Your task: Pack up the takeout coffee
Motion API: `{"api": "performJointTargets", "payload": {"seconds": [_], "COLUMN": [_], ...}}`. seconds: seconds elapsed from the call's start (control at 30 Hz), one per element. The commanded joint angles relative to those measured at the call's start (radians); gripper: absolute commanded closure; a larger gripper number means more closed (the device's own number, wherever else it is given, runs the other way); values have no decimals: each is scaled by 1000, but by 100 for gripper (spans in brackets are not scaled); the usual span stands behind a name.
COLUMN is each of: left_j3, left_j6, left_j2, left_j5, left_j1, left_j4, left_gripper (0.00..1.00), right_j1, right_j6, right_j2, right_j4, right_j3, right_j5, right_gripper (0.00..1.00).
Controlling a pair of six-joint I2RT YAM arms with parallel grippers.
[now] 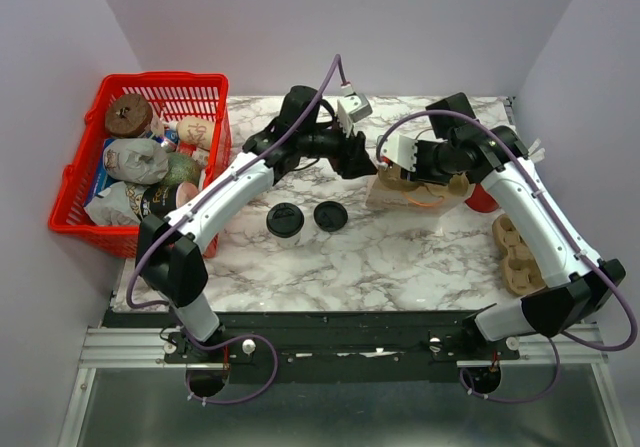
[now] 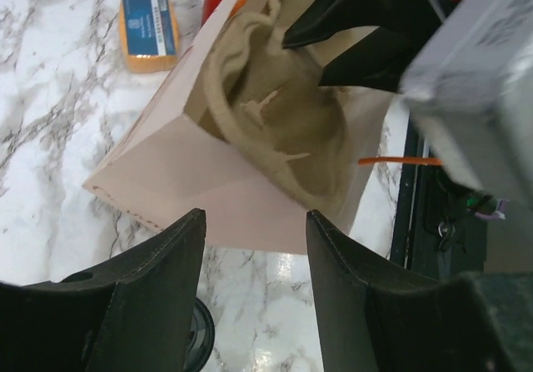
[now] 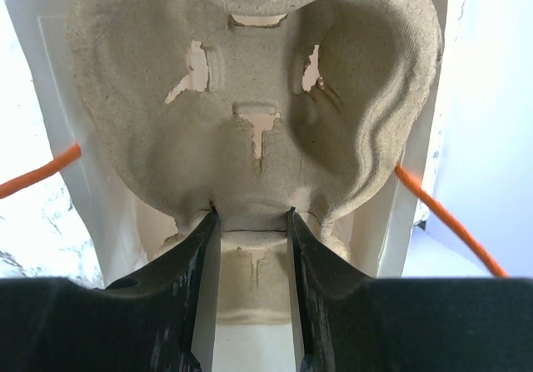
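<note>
1. Your left gripper (image 2: pixel 254 222) is hovering with its fingers spread wide and nothing between them, just in front of the open mouth of the paper bag (image 2: pixel 166 164).
2. Your right gripper (image 3: pixel 251 214) is reaching into that bag, its fingers pinching a narrow bridge in the middle of the pulp cup carrier (image 3: pixel 250 97), with only that bridge between the pads.
3. The carrier is sitting inside the bag, and the bag's orange handles are trailing out on both sides.
4. The takeout coffee (image 1: pixel 285 219) is standing on the marble table (image 1: pixel 400 257), outside the bag, to the left of it and nearer the arm bases, with neither gripper touching it.
5. The loose black lid (image 1: pixel 331 215) is lying just to the right of the coffee, apart from it.
6. A second pulp carrier (image 1: pixel 520 252) is resting near the table's right edge, partly under your right arm.
7. A red basket (image 1: pixel 75 192) full of packaged goods is sitting at the far left.
8. A blue-topped orange block (image 2: pixel 150 31) is lying on the table beyond the bag.
</note>
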Motion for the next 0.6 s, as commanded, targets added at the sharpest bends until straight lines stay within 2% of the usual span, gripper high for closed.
{"api": "performJointTargets", "payload": {"seconds": [0.0,0.2,0.57], "left_j3": [85,121,118], "left_j6": [52,49,83], "left_j2": [38,67,78], "left_j5": [87,79,-22], "left_j1": [-23,-30,-36], "left_j4": [-43,-60,-121], "left_gripper": [40,39,40], "right_j1": [-8,-8,-12], "right_j6": [58,80,80], "right_j2": [20,40,42], "right_j4": [-19,-13,4], "right_j3": [35,59,40], "right_j5": [47,45,58], "right_gripper": [99,100,100]}}
